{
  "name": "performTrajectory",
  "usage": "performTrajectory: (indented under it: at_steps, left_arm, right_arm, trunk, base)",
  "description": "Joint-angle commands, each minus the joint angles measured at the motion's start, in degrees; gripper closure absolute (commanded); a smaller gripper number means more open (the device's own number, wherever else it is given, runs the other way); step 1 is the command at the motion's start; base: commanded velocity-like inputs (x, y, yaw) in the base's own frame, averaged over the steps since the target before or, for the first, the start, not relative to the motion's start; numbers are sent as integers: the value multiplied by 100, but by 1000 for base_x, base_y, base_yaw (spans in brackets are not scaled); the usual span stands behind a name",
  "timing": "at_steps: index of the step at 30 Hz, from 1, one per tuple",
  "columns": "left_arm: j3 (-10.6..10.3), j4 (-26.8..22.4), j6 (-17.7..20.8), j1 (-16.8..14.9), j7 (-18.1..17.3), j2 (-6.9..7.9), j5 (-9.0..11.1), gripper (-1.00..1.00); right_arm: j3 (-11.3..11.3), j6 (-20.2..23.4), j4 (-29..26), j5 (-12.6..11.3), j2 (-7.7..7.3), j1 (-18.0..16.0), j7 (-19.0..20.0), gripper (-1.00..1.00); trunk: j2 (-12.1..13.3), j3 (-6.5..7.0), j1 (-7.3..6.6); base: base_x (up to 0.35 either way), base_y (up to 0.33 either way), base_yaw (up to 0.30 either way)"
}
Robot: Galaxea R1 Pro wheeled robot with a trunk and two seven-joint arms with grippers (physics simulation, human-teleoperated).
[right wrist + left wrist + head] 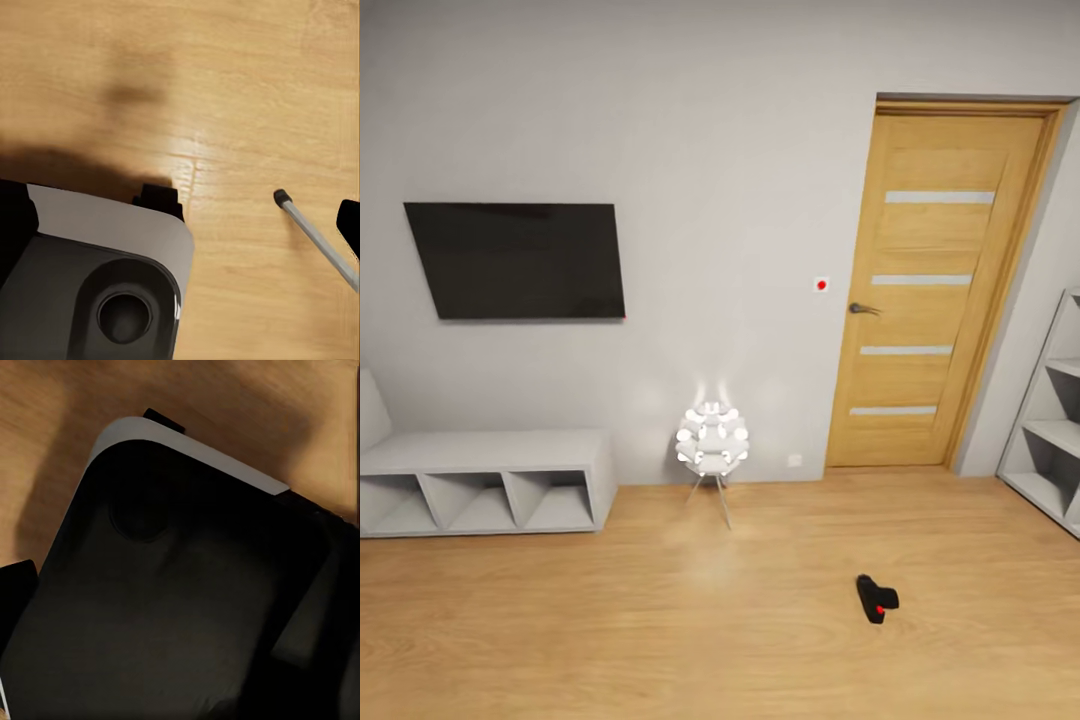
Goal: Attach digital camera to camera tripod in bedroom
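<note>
The digital camera point(877, 598), small and black with a red button, lies on the light wood floor right of the middle, in front of the wooden door point(935, 285). In the right wrist view a thin silver leg with a black foot point(313, 236) rests on the floor; it looks like one leg of the camera tripod, and the rest of it is out of view. My right gripper point(187, 225) is open, its black fingertips at the two side edges of that view, above the floor and my own base. My left gripper point(180, 600) hangs over the dark base, one fingertip point(15, 589) at the frame edge.
A low white cube shelf point(485, 480) stands along the left wall under a black wall screen point(518, 260). A white ball-cluster lamp point(712, 440) on thin legs stands by the wall. White shelves point(1050, 420) are at the right edge. My grey-rimmed base point(112, 225) is close below.
</note>
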Motion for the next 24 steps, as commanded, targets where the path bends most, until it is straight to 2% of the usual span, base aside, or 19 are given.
performTrajectory:
  at_steps: [1, 24]
  left_arm:
    - [45, -6, -7, 1, 0, -3, -10, -100]
    - [45, -6, -7, 1, 0, -6, -13, -100]
  right_arm:
    - [-33, -34, 18, 38, -2, -6, 11, -100]
    - [-41, -67, 18, 29, 4, -7, 11, -100]
  trunk:
    - [-3, -5, 4]
    - [-3, -5, 4]
  base:
    - [331, 74, 0]
    - [331, 63, 0]
